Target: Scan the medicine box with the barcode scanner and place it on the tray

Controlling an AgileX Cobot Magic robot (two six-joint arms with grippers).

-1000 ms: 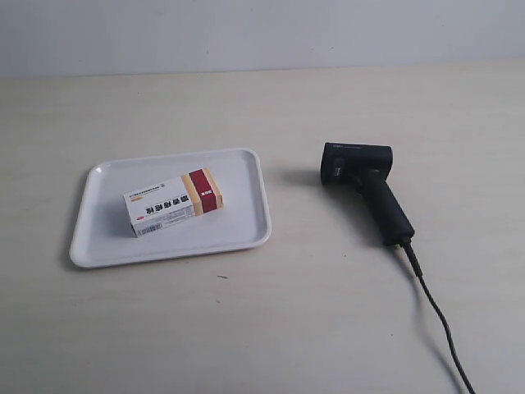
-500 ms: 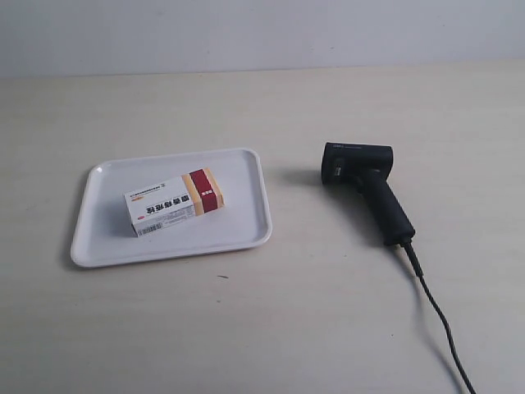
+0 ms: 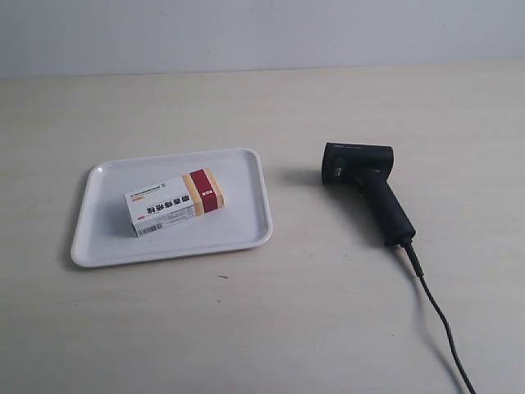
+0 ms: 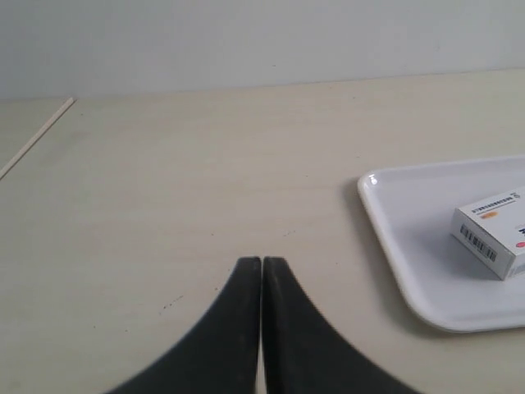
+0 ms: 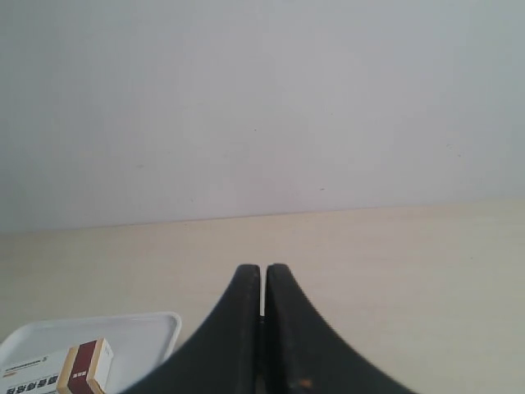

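The medicine box (image 3: 174, 202), white with a dark red and tan band, lies flat inside the white tray (image 3: 246, 234) at the exterior view's left. To the right of the tray, the black barcode scanner (image 3: 367, 185) rests on the table with its thin cable (image 3: 439, 320) trailing toward the front edge. No arm shows in the exterior view. My left gripper (image 4: 262, 263) is shut and empty above bare table, with the tray (image 4: 385, 222) and the box (image 4: 492, 234) off to its side. The right gripper (image 5: 263, 269) is shut too, holding nothing; the tray (image 5: 156, 324) and the box (image 5: 82, 368) sit low in its view.
A pale wooden table (image 3: 271, 320) carries everything, and a plain light wall (image 3: 262, 33) rises behind it. A thin seam or strip (image 4: 37, 135) runs across the table far from the left gripper.
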